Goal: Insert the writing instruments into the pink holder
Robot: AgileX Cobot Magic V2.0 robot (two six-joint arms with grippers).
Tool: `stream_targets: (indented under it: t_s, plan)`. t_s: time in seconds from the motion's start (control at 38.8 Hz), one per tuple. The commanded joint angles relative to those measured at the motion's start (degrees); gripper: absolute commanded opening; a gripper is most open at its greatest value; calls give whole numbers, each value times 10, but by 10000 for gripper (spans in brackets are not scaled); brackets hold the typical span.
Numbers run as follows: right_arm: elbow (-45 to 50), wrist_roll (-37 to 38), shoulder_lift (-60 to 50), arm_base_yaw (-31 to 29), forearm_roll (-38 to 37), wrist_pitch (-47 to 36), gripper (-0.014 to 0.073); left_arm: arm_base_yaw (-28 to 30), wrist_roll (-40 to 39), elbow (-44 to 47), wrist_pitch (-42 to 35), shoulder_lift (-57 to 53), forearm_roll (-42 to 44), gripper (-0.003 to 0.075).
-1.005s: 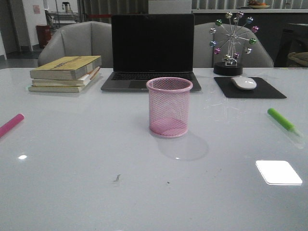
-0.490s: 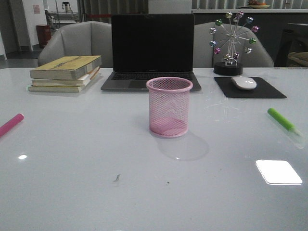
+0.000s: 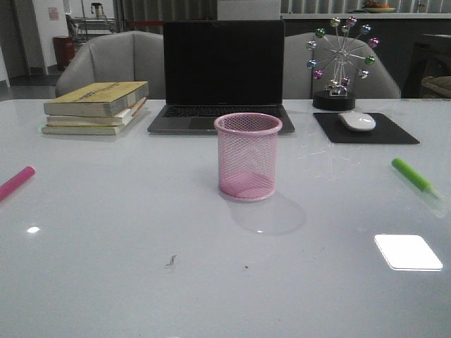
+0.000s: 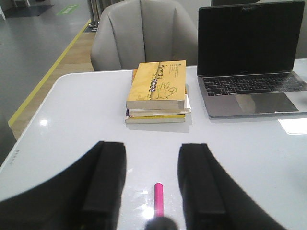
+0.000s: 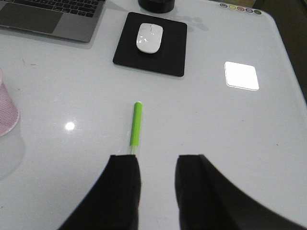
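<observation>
The pink holder stands upright at the table's middle, with nothing in it, and its edge shows in the right wrist view. A pink-magenta pen lies near the left table edge. In the left wrist view this pen lies on the table between the spread fingers of my left gripper, which is open above it. A green pen lies at the right. My right gripper is open, and the green pen runs under one finger. Neither gripper shows in the front view.
A laptop stands open behind the holder. A stack of books lies at the back left. A white mouse rests on a black pad, with a ferris-wheel ornament behind it. Grey chairs stand beyond the table.
</observation>
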Motion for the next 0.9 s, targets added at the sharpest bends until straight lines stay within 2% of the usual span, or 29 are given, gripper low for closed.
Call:
stream_targets:
  t_s: [0.0, 0.15, 0.88]
  plan:
    - [-23, -2, -2, -1, -2, -38, 348, -2, -1, -21, -45, -1, -20, 421]
    - [-23, -2, -2, -1, -3, -34, 348, -2, -1, -21, -45, -1, -22, 459]
    - [-23, -2, -2, -1, -3, -38, 346, -2, -1, -21, -54, 43, -20, 459]
